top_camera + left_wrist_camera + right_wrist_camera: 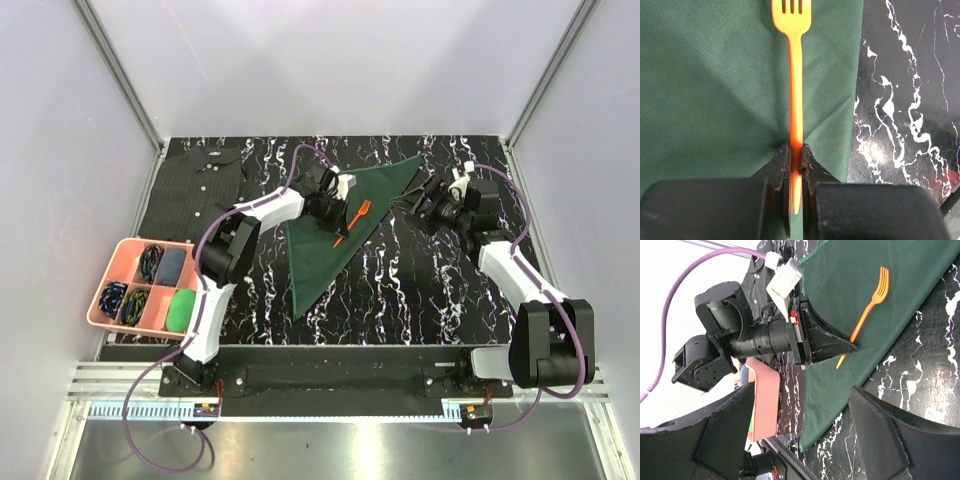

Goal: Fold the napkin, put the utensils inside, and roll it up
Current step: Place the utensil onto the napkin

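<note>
The dark green napkin (320,265) lies on the table folded into a long triangle, one tip at the back right and one at the front. On it rests the small orange fork (356,219), tines toward the back right. My left gripper (338,233) is shut on the handle's end; in the left wrist view the fork (796,75) runs straight out from that gripper (796,167) over the napkin (715,90). My right gripper (418,203) hovers open and holds nothing, just right of the napkin's back tip. Its view shows the fork (871,307), the napkin (910,270) and the left gripper (847,346).
A pink compartment tray (114,262) holding small items stands at the table's left edge. A dark pinstriped shirt (195,185) lies at the back left. Black marbled table (430,290) shows to the right of the napkin. White walls close in the back and sides.
</note>
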Available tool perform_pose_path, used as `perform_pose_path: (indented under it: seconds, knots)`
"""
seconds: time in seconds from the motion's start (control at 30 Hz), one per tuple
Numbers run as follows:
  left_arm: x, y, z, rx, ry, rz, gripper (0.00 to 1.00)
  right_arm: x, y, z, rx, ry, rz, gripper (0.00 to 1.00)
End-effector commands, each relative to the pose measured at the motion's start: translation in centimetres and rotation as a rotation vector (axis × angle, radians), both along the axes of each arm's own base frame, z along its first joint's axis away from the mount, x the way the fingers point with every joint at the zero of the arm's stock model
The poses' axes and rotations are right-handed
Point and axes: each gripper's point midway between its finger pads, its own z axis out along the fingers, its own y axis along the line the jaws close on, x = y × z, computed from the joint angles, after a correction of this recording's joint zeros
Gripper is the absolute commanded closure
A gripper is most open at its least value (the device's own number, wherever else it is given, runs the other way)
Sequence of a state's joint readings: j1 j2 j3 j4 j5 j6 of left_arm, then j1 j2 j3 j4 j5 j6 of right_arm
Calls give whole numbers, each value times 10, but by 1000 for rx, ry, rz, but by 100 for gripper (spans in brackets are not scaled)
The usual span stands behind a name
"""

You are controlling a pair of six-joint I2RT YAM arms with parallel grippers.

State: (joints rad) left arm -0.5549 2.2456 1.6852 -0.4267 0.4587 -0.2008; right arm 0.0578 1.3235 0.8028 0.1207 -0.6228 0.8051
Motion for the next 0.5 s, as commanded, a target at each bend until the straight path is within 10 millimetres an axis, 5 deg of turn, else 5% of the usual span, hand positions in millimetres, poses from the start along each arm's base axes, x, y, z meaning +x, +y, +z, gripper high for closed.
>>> perform_pose_path:
  seconds: [0.0,0.27,0.37,0.47]
  knots:
    - [13,-2,0,0,-23,1,100,-2,2,0,4,-4,28,16]
    - [19,0,2,-3,-16,22,97,-3,2,-5,6,11,32,16]
    - [19,3,5,-2,-12,41,73,-3,2,-5,6,12,30,15]
    - [19,2,11,-9,-15,46,62,-3,2,-7,5,16,32,15]
